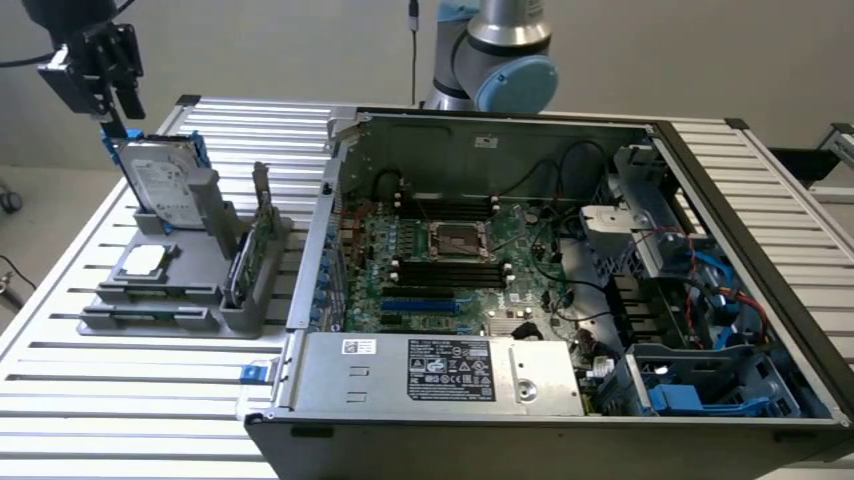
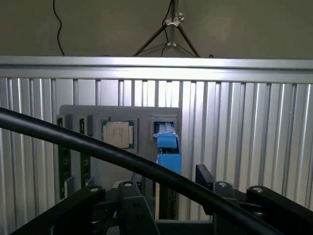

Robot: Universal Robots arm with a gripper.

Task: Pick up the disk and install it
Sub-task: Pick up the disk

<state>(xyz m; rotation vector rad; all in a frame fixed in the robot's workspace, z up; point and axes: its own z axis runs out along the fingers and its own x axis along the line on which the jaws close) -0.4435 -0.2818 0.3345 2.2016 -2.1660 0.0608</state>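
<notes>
Disk [image 1: 167,185] stands on edge in grey stand [image 1: 187,295], long axis approx. vertical, just below the fingers [image 1: 132,98]. Fingers spread wide, holding nothing.

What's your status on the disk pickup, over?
Gripper open, right above the disk. Disk standing upright in grey holder, not lifted. Nothing between gripper and disk.

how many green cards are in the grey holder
3: one green card in the grey holder's end slot, a second green card in the next slot, beside the chip, and a larger one upright on the side nearest the computer. The black cable crosses the first two, so more could be hidden.
</notes>
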